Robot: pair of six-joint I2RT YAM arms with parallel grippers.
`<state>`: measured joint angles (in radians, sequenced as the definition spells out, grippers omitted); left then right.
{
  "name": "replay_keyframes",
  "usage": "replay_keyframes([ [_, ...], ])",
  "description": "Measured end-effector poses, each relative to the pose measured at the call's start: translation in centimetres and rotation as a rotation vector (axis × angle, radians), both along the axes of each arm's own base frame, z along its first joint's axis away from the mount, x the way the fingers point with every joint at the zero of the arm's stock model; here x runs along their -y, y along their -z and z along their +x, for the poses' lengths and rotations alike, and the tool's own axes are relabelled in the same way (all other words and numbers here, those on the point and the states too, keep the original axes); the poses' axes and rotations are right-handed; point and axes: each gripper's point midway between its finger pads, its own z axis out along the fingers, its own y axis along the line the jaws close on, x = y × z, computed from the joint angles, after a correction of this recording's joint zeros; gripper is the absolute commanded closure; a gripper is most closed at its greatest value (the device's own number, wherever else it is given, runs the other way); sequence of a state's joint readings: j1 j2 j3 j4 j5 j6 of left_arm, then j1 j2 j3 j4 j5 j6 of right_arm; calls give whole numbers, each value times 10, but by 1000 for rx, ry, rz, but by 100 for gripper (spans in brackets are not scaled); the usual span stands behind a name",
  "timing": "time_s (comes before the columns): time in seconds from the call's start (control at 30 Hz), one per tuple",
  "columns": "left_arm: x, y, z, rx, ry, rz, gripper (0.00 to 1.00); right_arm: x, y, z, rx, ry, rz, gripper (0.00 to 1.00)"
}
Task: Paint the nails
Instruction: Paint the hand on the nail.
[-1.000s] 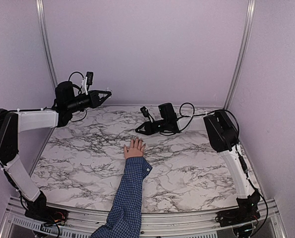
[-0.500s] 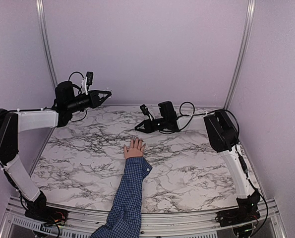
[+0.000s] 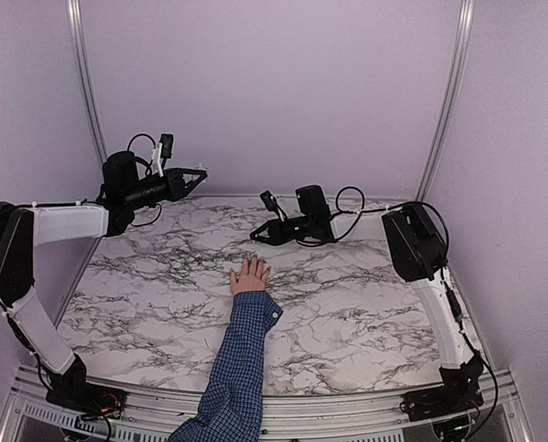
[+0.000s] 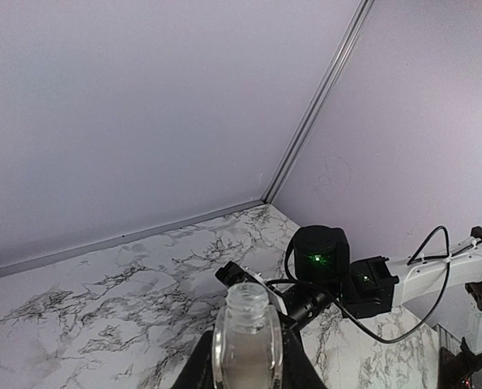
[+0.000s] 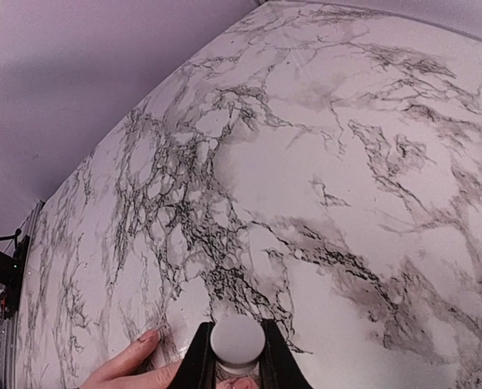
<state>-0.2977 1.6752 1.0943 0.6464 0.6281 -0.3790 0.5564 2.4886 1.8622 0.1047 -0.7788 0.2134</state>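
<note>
The hand (image 3: 249,276) lies flat mid-table (image 3: 145,304); the left gripper (image 3: 198,174) is clamped on an open bottle (image 4: 247,344) above the far left corner; the right gripper (image 3: 256,237), clamped on a white cap (image 5: 237,339), hovers at the fingertips; the nails (image 5: 151,334) look bare, so the painting seems all ahead.

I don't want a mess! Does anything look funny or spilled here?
Nothing is spilled on the marble table. One odd thing: the left claw holds a clear bottle with no cap, up in the air at the back left. The right claw grips a white cap by the hand.
</note>
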Motion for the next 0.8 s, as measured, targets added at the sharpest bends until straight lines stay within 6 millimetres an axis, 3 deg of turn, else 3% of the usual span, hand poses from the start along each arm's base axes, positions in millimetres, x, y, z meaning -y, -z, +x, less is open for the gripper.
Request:
replay_keyframes([
  [0.17,0,0,0,0,0,0,100,2,-9,-4,10,-6,10,100],
  [0.8,0,2,-1,-5,0,1,100,5,2,-9,-13,-6,-6,100],
])
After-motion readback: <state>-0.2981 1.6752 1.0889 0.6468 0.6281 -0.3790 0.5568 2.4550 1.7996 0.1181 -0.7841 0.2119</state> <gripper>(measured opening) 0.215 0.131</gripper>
